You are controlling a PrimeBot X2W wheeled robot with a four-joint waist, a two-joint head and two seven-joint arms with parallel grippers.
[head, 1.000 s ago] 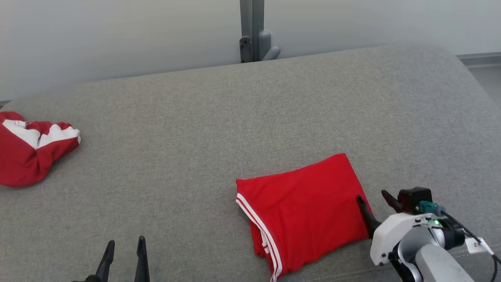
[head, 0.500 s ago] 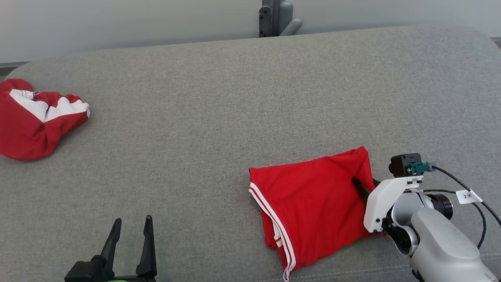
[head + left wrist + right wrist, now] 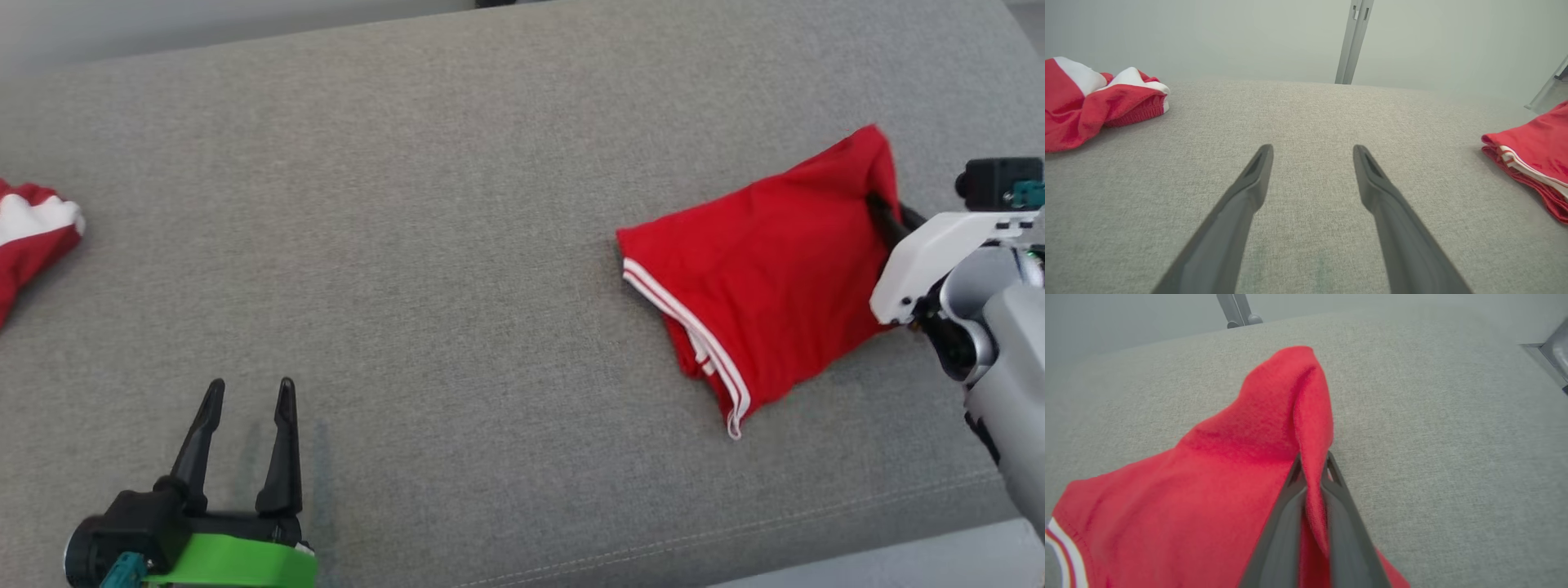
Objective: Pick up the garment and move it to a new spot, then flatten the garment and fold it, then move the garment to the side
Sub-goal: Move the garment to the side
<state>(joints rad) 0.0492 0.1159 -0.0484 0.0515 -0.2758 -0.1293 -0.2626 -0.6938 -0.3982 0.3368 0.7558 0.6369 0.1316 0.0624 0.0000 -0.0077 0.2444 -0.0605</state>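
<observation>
Two pincers, one load. Far left: a crumpled red-and-white pile [image 3: 33, 245] lies on the grey cushion [image 3: 457, 204], well apart from the work. Lower left: my left pincer [image 3: 251, 384] hovers over bare cushion with its jaws spread wide, holding nothing. Right of centre: the garment [image 3: 759, 269], red with white stripes along its near-left edge, lies as a compact folded packet on the cushion. Its far-right corner is drawn up into a peak. Far right: my right pincer [image 3: 886, 208] is clenched on that corner. In the right wrist view a thin ridge of red cloth stands pinched between the two fingers while the rest of the packet trails down and away to the left.

Reading: the fold looks finished, so I judge the step in hand to be the last one, carrying the garment aside.

Method: I hold one corner only, and I cannot tell whether every layer is caught in the pinch. A high or quick lift would likely let the lower layers hang and the fold fall open. I should therefore travel low and slowly, letting most of the packet slide on the cushion. I should pull in line with the striped edge and not across it. I should stop short of the cushion's right rim and let go only once the corner lies flat again. If layers begin to part, my free left pincer could steady the striped edge.
</observation>
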